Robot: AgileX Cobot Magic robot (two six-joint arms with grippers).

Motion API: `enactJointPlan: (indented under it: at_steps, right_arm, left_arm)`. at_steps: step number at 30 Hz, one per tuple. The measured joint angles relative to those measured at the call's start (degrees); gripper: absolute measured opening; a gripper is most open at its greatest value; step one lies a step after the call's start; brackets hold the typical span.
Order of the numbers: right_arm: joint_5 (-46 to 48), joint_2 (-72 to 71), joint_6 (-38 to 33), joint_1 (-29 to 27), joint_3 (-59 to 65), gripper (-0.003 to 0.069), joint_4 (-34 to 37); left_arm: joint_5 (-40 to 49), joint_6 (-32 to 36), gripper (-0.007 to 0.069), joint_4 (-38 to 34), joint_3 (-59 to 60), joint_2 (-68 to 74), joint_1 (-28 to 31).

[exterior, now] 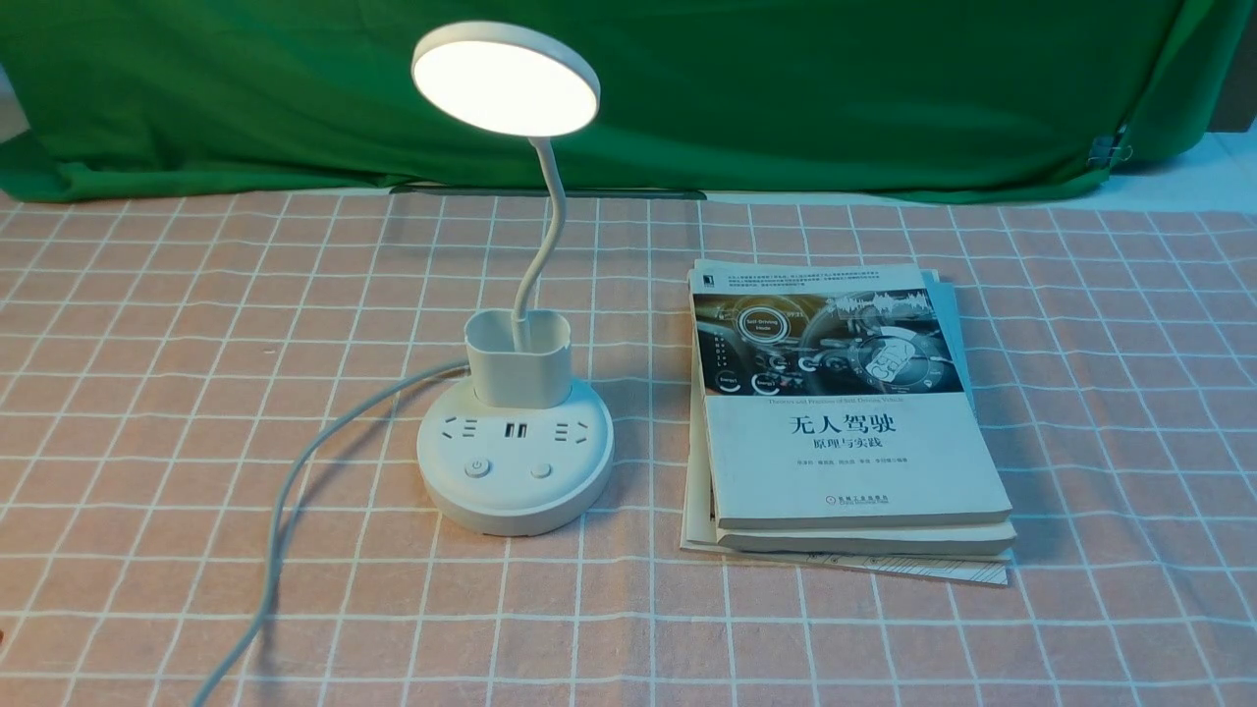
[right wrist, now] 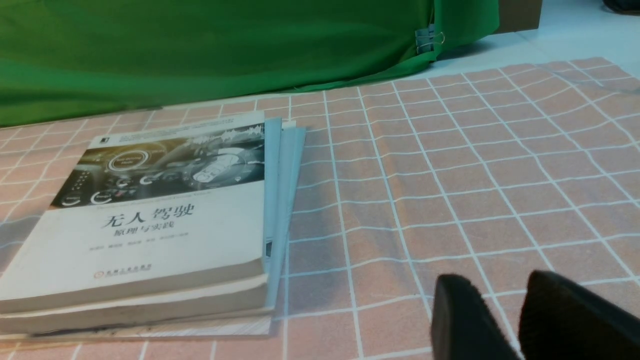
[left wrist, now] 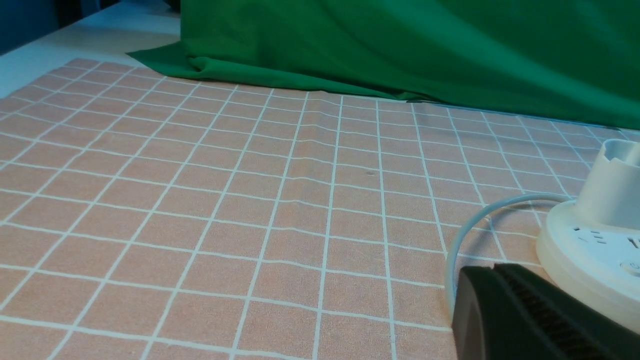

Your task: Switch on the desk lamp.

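Nearest, left end effector: the black left end effector (left wrist: 492,270) has its fingers pressed together with nothing seen between them; its rear part is cut off by the frame of its wrist view.
Right end effector: the black right end effector (right wrist: 497,280) is spread, a gap between its blurred fingertips, the rest cropped away. Neither arm shows in the front view.
Cord: a thin pale grey-white cord (exterior: 280,511) curves from behind the lamp to the front view's near edge, where it is cut off.
Worktop: pink cloth with white grid lines covers the worktop (exterior: 628,628).
Books: a stack of paperback books (exterior: 854,481), the top one white with a dark dashboard picture, lies to the right of the lamp, apart from it; the lower covers are mostly hidden.
Desk lamp: the white plastic desk lamp (exterior: 516,501) stands upright on the cloth, left of centre, its disc head glowing. Two round buttons and sockets show on its round base; its cup holder hides the base's back part. The left wrist view crops the base and leaves out the head.
Backdrop: green fabric (exterior: 786,98) hangs behind, hiding what lies beyond; a small dark clip (exterior: 1105,149) grips it at the right.
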Motion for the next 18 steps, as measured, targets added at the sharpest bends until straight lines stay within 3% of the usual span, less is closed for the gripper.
enactJointPlan:
  at_steps: [18]
  right_arm:
    - [0.0, 0.0, 0.0, 0.0, 0.0, 0.0241, 0.0]
  left_arm:
    - [0.0, 0.51, 0.0021, 0.0, 0.0, 0.0, 0.0]
